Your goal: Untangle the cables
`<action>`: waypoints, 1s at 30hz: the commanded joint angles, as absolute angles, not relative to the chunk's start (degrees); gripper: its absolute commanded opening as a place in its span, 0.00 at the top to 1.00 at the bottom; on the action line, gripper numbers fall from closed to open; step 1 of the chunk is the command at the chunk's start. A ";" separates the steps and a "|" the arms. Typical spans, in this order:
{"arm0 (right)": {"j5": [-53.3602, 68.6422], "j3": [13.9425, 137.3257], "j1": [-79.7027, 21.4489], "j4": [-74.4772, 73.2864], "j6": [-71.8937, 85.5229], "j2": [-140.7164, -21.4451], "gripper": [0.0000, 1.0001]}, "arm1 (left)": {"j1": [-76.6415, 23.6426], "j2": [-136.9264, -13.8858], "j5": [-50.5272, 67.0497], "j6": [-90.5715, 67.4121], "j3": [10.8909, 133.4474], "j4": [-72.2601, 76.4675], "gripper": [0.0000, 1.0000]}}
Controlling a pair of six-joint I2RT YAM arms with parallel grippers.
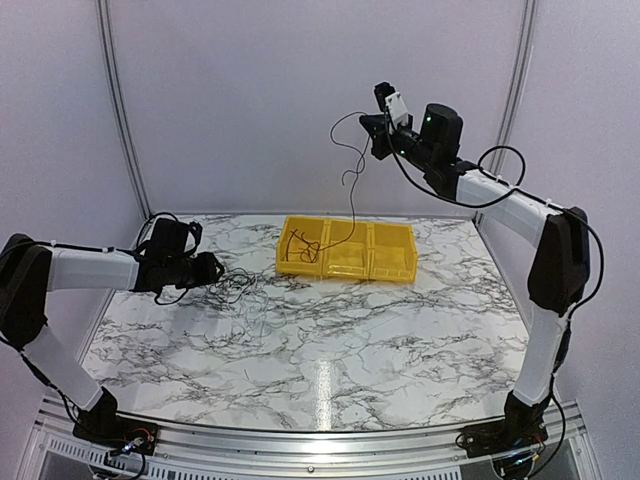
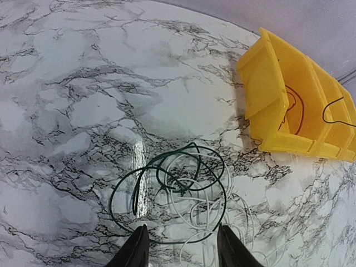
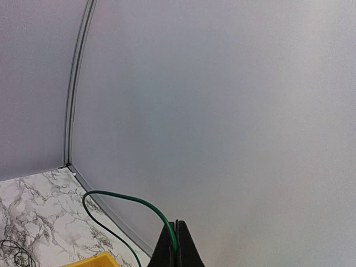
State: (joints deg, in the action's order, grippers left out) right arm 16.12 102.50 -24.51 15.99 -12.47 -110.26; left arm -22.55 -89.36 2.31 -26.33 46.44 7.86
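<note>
The right gripper (image 3: 177, 232) was raised high over the far side of the white marble-patterned table (image 2: 83, 83), its 2 fingers pressed fully together on a thin green wire (image 3: 119, 196). In the top view that wire looped out from the fingers and hung straight down, its lower end reaching the middle compartment of the yellow plastic tray with 3 compartments (image 2: 266, 94). Whether the end rested on the compartment floor could not be told. A dark thin wire (image 2: 296, 111) lay curled in the tray's left compartment.

The left gripper (image 2: 182, 238) sat low at the table's left side, its fingers parted fairly wide with nothing clamped between them. It was at the left edge of the loose tangle of thin green and white wires (image 2: 186, 181), which lay on the table a little way left of the tray.

The step in hand looked to be the delivery of 1 freed wire into a compartment of its own, with the pile yet to be sorted. The next move probably called for the right arm to come down so the wire would gather inside the middle compartment and not drape over a divider, and only then to let go. After that, the left gripper would likely need to close on 1 strand alone, perhaps the outer green loop where it lay clear of the white ones
</note>
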 commanded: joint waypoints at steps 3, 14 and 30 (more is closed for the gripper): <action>15.33 104.74 -23.18 16.38 -14.32 -108.72 1.00 | -22.22 -88.50 0.62 -23.80 49.47 4.79 0.55; 15.26 102.82 -22.02 14.92 -18.71 -106.85 1.00 | -21.97 -91.43 1.45 -23.90 53.11 3.56 0.55; 9.03 97.38 -19.69 15.37 -21.71 -109.78 1.00 | -21.67 -91.49 1.21 -24.08 53.23 1.93 0.55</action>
